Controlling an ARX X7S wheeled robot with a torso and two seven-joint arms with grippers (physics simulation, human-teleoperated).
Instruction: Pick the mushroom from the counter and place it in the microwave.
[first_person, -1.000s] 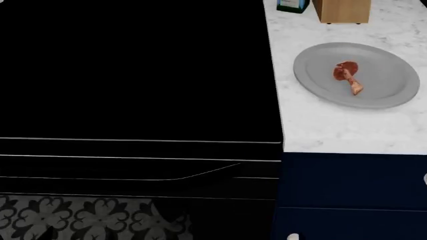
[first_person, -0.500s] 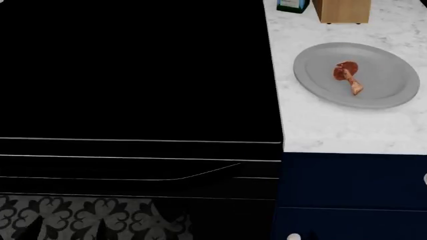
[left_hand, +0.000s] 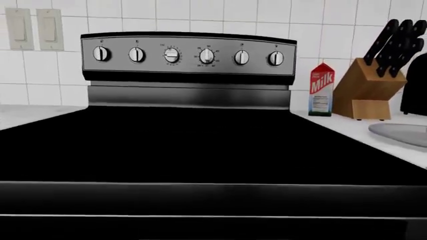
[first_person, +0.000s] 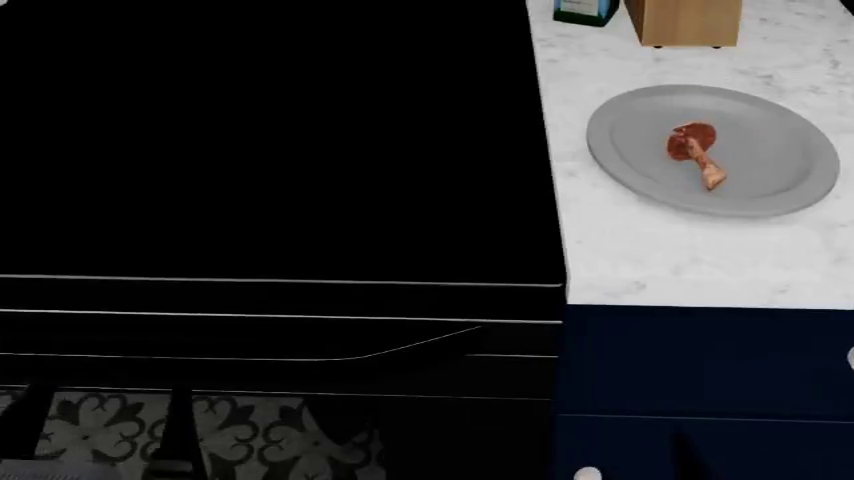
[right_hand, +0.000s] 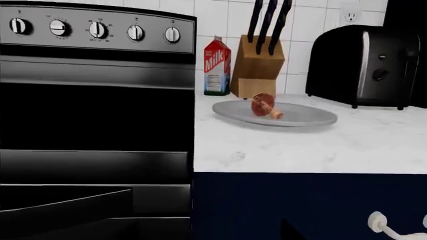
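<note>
A: What holds anything here?
B: The round, shallow grey plate (first_person: 767, 190) on the white grey-veined marble desk (first_person: 667, 255). The small mushroom with its reddish-brown cap and pale tan stem (first_person: 695, 153) lies on its side on that plate, near the middle, cap toward the wall.

A: And the other containers?
B: The tan wooden knife block with black handles (right_hand: 259, 62) stands behind the plate, and the red and white milk carton (right_hand: 217, 65) just beside the block, on the stove side. A black and chrome toaster (right_hand: 363, 65) sits further along the desk, apart from the plate.

A: The room around it?
B: A wide flat black stove top (first_person: 267, 140) fills the space beside the desk; its steel back panel with white round knobs (left_hand: 188, 55) stands against white square wall tiles (left_hand: 320, 30). Dark navy cabinet fronts (first_person: 707, 390) run under the desk, and a black and white flower-patterned floor (first_person: 200, 435) shows below the stove.

A: The fingers?
B: Neither arm's fingers show clearly in any view, so I cannot tell whether they are clenched or released
</note>
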